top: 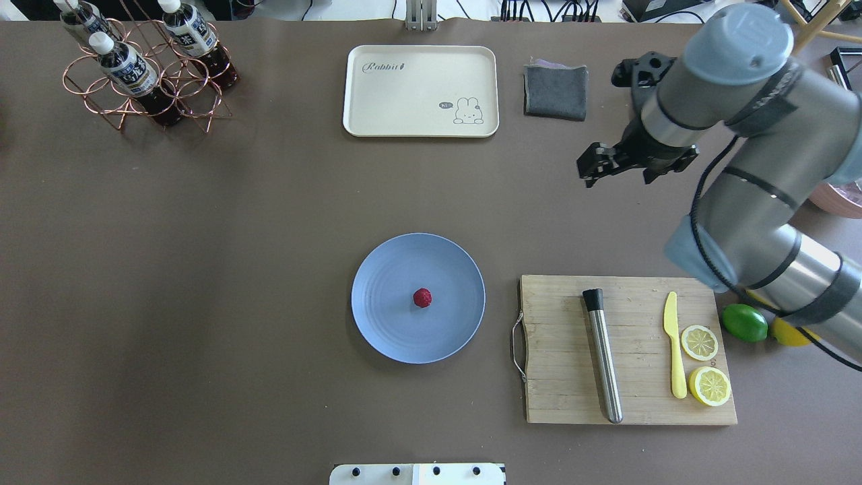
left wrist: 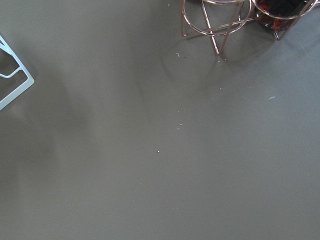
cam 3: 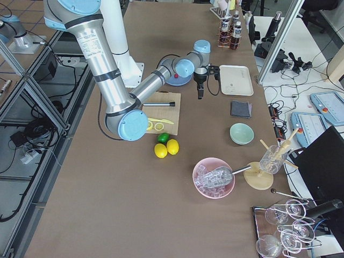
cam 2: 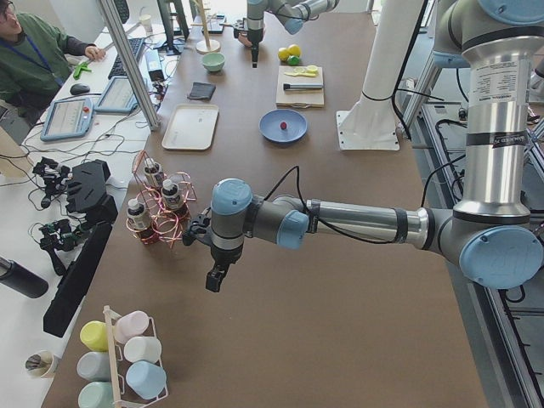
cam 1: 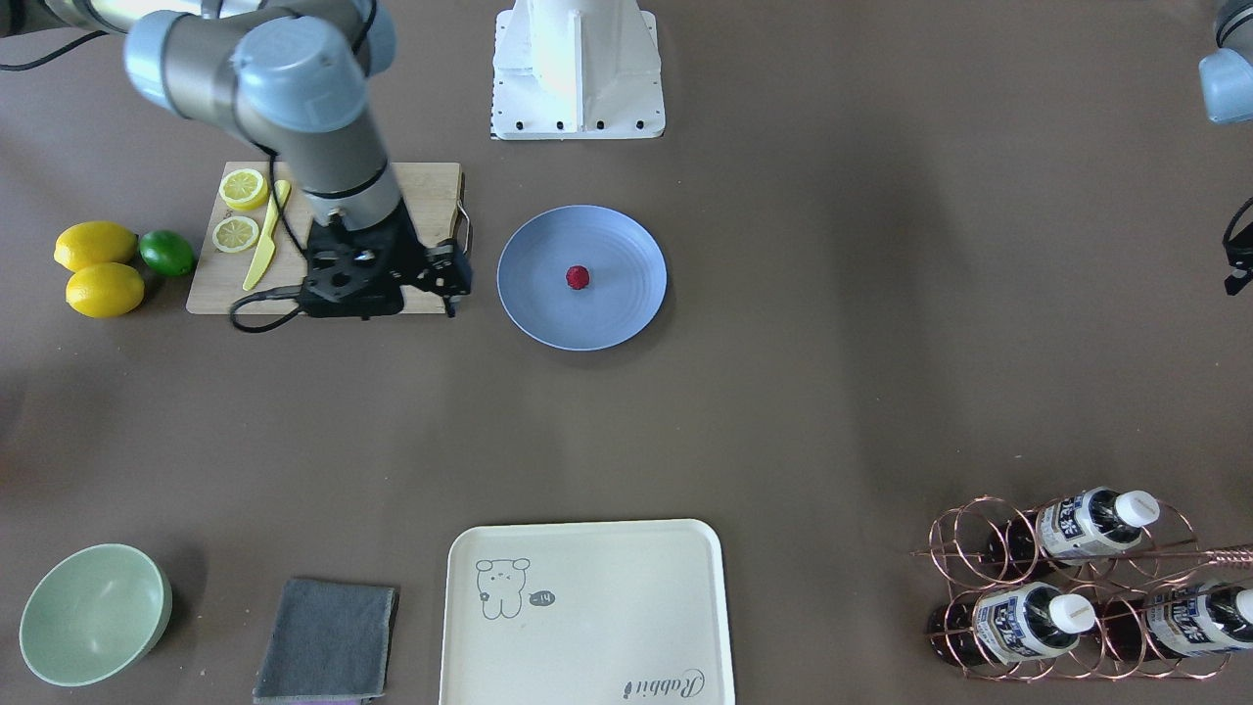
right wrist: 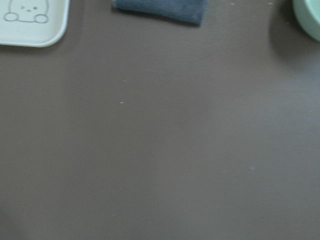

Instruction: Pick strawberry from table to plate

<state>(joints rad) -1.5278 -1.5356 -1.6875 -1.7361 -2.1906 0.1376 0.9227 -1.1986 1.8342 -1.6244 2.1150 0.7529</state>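
Near the middle of the plate (top: pixel 384 323) sits the strawberry (top: pixel 422 297), with nothing touching it. Well apart, the right gripper (top: pixel 587 172) hangs above bare bench (top: pixel 236 269) between the grey cloth (top: pixel 555 91) and the cutting board (top: pixel 566 350); its jaws are parted. Far off by the bottle rack (cam 2: pixel 161 208), the left gripper (cam 2: pixel 214 280) points downward over the bench, and its state cannot be told
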